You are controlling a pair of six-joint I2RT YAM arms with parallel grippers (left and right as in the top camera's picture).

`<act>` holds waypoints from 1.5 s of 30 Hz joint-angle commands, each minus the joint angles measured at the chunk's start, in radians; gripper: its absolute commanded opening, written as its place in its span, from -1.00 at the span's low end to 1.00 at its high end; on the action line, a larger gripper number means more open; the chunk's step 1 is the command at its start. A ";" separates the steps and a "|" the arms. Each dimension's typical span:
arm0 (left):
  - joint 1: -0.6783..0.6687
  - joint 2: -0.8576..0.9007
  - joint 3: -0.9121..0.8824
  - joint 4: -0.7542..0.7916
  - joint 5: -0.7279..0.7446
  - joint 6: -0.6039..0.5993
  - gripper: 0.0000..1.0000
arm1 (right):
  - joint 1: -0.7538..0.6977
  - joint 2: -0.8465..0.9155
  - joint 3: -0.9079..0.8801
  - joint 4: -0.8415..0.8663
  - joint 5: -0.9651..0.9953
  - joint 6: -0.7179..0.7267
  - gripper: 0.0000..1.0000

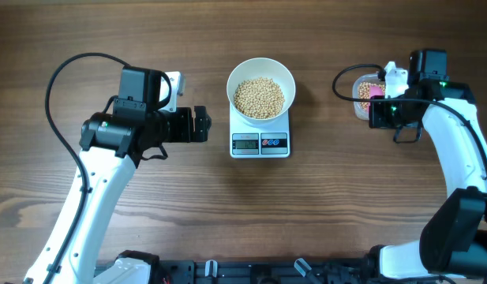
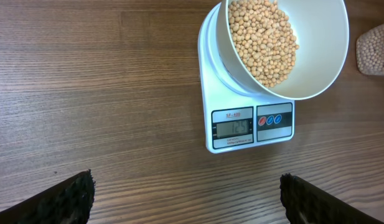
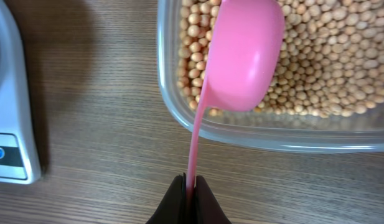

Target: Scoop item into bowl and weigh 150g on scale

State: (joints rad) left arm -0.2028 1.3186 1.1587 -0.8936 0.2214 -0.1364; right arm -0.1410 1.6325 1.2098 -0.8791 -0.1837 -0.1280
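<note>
Right hand has its fingers pressed together on the thin handle of the pink scoop. The scoop head hangs over the beans in the clear tub. Only a smooth pink surface shows, so it cannot be told whether the scoop is loaded.

The grip is narrow and sits at the far end of a long handle. The scoop could therefore turn between the fingers and drop beans on the worktop, where they would roll away. The tub wall at 6 o'clock of the scoop is another danger: a low exit could catch this rim and push or tip the light tub.

In the overhead view the scale lies at 9 o'clock of the tub, with bare wood between them, so the way across is free. The bowl stands on the scale and already holds a good heap of beans. A full scoop may overshoot the target, so a slow pour seems wise. The digits are too small to read surely.

Left hand waits at 9 o'clock of the scale, jaws wide apart and holding nothing. It is near the scale, and a push would disturb the reading.
</note>
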 commanded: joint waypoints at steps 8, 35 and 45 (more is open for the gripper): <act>0.006 0.000 0.020 0.000 -0.010 -0.005 1.00 | -0.135 0.013 -0.027 0.011 -0.309 0.023 -0.91; 0.006 0.000 0.019 0.000 -0.010 -0.005 1.00 | -0.438 0.013 -0.120 0.059 -0.707 0.000 -0.92; 0.006 0.000 0.020 0.000 -0.010 -0.005 1.00 | -0.555 0.013 -0.122 0.054 -0.888 0.023 -0.92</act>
State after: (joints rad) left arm -0.2028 1.3186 1.1591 -0.8936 0.2214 -0.1364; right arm -0.6708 1.6356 1.1000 -0.8253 -0.9257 -0.1043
